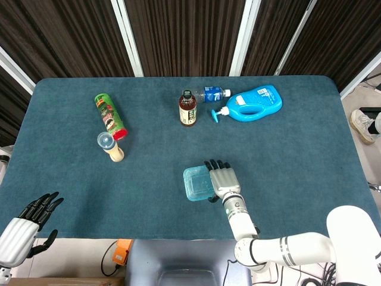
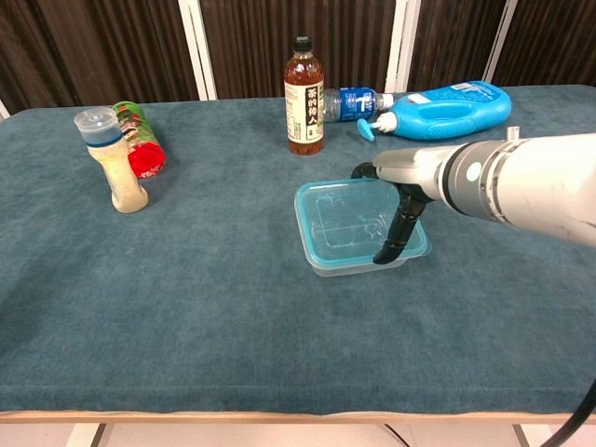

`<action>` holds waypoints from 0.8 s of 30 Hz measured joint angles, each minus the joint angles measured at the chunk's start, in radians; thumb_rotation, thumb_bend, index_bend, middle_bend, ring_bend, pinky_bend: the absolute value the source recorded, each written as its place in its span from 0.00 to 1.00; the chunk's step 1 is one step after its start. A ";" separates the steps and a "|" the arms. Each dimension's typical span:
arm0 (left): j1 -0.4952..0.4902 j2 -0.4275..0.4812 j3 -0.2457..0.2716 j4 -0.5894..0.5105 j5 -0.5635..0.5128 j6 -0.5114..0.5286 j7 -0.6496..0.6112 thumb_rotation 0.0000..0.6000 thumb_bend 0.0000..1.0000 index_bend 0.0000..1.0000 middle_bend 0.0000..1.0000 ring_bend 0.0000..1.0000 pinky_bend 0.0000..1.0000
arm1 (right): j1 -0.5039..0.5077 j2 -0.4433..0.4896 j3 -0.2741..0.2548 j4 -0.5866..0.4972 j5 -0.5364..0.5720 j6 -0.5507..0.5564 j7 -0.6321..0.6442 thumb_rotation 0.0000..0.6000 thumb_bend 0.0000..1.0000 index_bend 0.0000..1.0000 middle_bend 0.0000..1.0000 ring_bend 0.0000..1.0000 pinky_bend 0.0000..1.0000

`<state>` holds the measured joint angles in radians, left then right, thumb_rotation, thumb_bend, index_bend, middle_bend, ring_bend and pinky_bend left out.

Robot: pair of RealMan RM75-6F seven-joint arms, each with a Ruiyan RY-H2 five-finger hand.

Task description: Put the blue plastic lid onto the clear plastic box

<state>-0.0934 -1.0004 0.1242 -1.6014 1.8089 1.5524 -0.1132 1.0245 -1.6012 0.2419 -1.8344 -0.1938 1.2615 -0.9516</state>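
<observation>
- Pressing down at frame centre, the right hand [image 2: 402, 216] is set with fingers at the back edge and thumb at the front of the blue plastic lid [image 2: 358, 223], which is sitting on the clear plastic box [image 2: 365, 264].
- Keeping pressure even should seat every edge.
- The left hand [image 1: 27, 223] is hanging open, lower left.

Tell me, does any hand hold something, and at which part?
The right hand rests on the right side of the lid on the box; a real grip cannot be told. The left hand holds nothing.
</observation>
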 measured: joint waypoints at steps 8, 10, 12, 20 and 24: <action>0.000 0.000 0.000 0.000 -0.001 -0.001 0.000 1.00 0.43 0.00 0.00 0.00 0.16 | -0.002 0.016 0.004 -0.014 -0.007 0.001 0.012 1.00 0.34 0.03 0.08 0.04 0.19; 0.000 0.000 0.000 0.000 -0.001 -0.001 0.000 1.00 0.43 0.00 0.00 0.00 0.16 | -0.002 0.019 0.003 -0.017 -0.005 0.002 0.013 1.00 0.35 0.03 0.08 0.04 0.19; 0.000 0.000 0.000 0.000 0.000 0.000 0.000 1.00 0.43 0.00 0.00 0.00 0.16 | -0.001 0.021 0.003 -0.018 -0.002 0.002 0.013 1.00 0.34 0.03 0.08 0.03 0.19; 0.000 0.001 -0.002 0.000 -0.001 0.002 -0.003 1.00 0.43 0.00 0.00 0.00 0.16 | 0.000 0.031 0.003 -0.026 -0.003 0.001 0.017 1.00 0.34 0.03 0.06 0.02 0.18; 0.001 0.001 -0.001 0.001 0.001 0.004 -0.004 1.00 0.43 0.00 0.00 0.00 0.16 | -0.010 0.049 0.002 -0.046 -0.054 0.006 0.039 1.00 0.34 0.20 0.07 0.02 0.18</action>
<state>-0.0929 -0.9992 0.1233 -1.6005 1.8095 1.5560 -0.1172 1.0149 -1.5526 0.2436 -1.8804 -0.2474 1.2679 -0.9126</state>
